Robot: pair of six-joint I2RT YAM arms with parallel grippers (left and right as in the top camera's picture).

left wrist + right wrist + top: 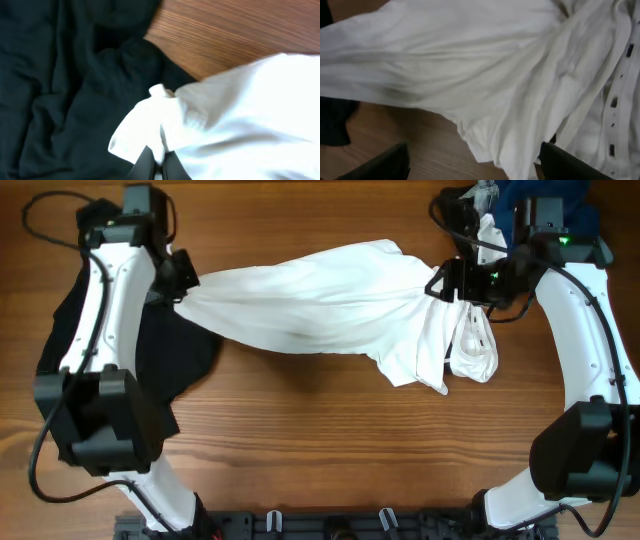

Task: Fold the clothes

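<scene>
- Spreading is the step I judge to be in hand: the T-shirt (pixel 320 305) runs as a loosely creased sheet across the far half of the table (pixel 320 440), from the left claw to just past the right claw, and it must lie flat before any fold
- Left claw (pixel 156 166) is closed tight on a small bunched corner of white fabric, with its fingers together
- Right claw (pixel 472 150) is spread wide in its wrist view, with cloth draped between the fingers but nothing pinched; from overhead the shirt gathers just at it
- Doing it well likely means taking a clean hem or shoulder edge on the right, then drawing both ends apart evenly and low, so the creases fall out rather than tighten
- Black cloth (pixel 170 360) lies by the left edge, under the gripped corner; the shirt should settle on bare wood, not on it
- Fabric looks thin, soft and limp, sagging in long folds, so it will wrinkle and slide easily
- Small black marks (pixel 612 102) dot the bunched part near the right claw
</scene>
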